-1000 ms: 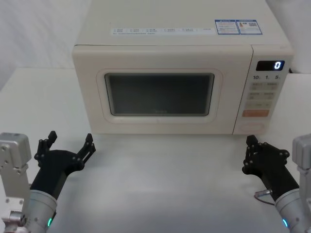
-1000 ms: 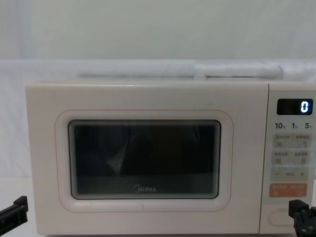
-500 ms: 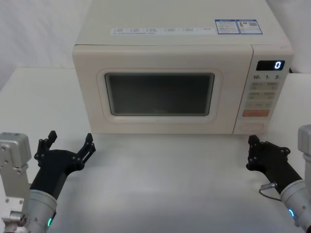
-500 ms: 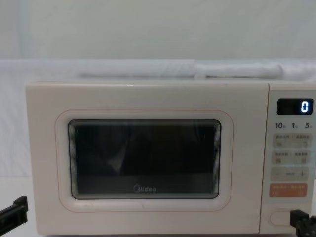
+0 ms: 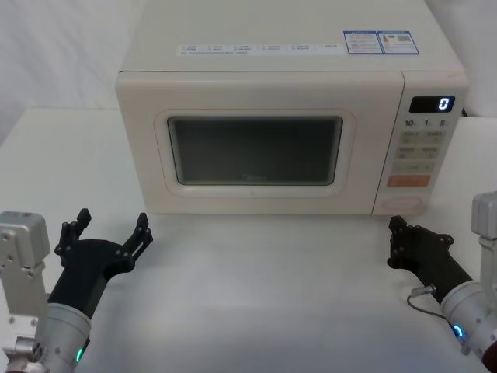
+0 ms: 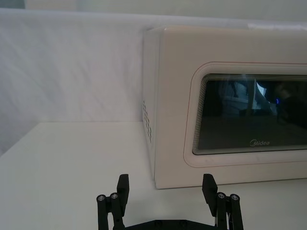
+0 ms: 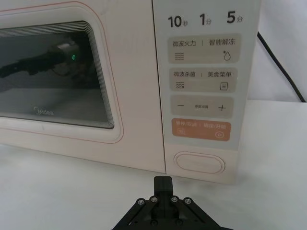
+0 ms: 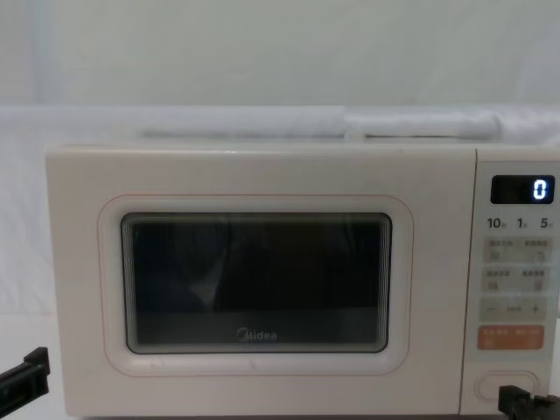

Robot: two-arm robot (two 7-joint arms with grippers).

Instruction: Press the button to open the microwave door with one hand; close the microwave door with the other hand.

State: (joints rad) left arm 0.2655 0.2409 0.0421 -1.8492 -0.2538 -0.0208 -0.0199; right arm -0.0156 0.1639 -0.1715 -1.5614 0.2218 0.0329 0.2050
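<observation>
The button [image 7: 199, 163] lies right of the microwave door [image 5: 256, 148], low down.

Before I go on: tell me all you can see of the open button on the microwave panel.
The button is a wide cream oval with a thin outline, unlabelled, looks like smooth plastic, lowest key on the control panel, under the orange key. Nothing touches it. The right claw, fingers together, sits just before it, short of contact.

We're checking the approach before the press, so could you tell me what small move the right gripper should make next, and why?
Probably ease the right gripper straight forward onto the button. Its fingers are shut to one tip, low over the table just short of the panel and roughly level with the button. The microwave door is still shut flush. The left gripper waits open at the door's left corner.
</observation>
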